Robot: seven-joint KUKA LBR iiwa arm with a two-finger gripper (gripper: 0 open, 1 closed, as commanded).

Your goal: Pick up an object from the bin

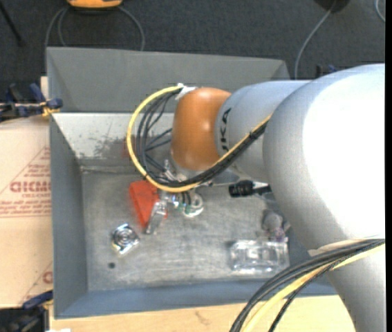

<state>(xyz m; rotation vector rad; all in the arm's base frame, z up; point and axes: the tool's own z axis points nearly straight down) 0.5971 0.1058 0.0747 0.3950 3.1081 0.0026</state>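
Note:
My gripper (157, 215) hangs under the orange wrist cover, low over the middle of the bin floor. Right at its left side lies an orange-red wedge-shaped piece (140, 199), touching or nearly touching the gripper. A small green and white round thing (193, 207) sits just right of the gripper, partly hidden by the wrist. A shiny crumpled metal piece (123, 238) lies on the floor to the lower left, apart from the gripper.
A clear plastic block (256, 254) rests near the bin's front right. A small grey thing (273, 221) lies above it and a black stick-like thing (245, 188) shows beside the arm. The arm covers the bin's right and back.

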